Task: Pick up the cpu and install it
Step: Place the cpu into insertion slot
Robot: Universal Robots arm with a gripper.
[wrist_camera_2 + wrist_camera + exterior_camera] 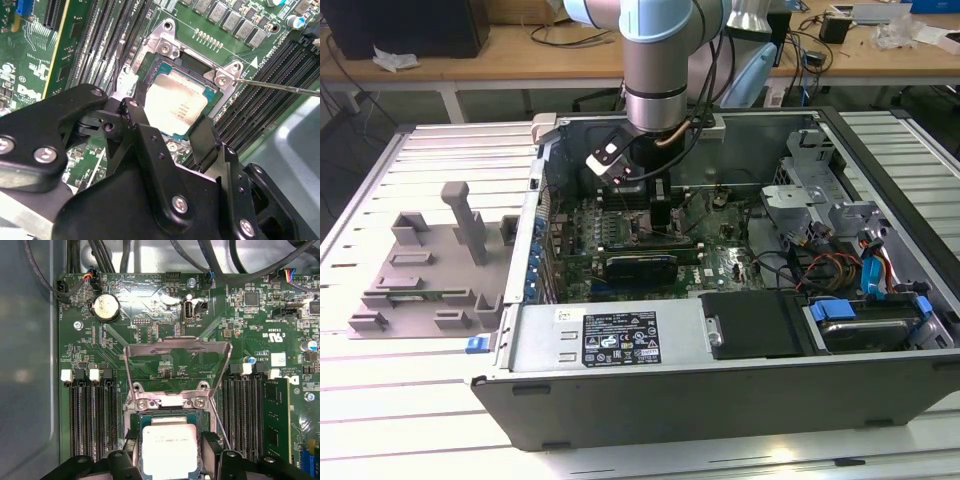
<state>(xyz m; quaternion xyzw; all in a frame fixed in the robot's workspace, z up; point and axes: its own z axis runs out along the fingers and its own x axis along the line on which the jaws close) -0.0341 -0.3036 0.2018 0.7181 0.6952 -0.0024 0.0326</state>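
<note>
Part open at the gripper (170, 444), fingers (210, 450) seemingly just clear of two opposite edges of the cpu (170, 455). Sits directly between the fingertips, low within the socket frame (167, 47) or just above it; cannot tell if fully seated. Beyond the fingertips, load plate (175, 345) standing open. Judged light, rigid, flat; slick on the metal top, fragile at the underside contacts. Best taken by the thin pale edges only, kept level, never squeezed hard nor dragged across the socket frame. Tilt judged the main hazard with so slim a purchase.
</note>
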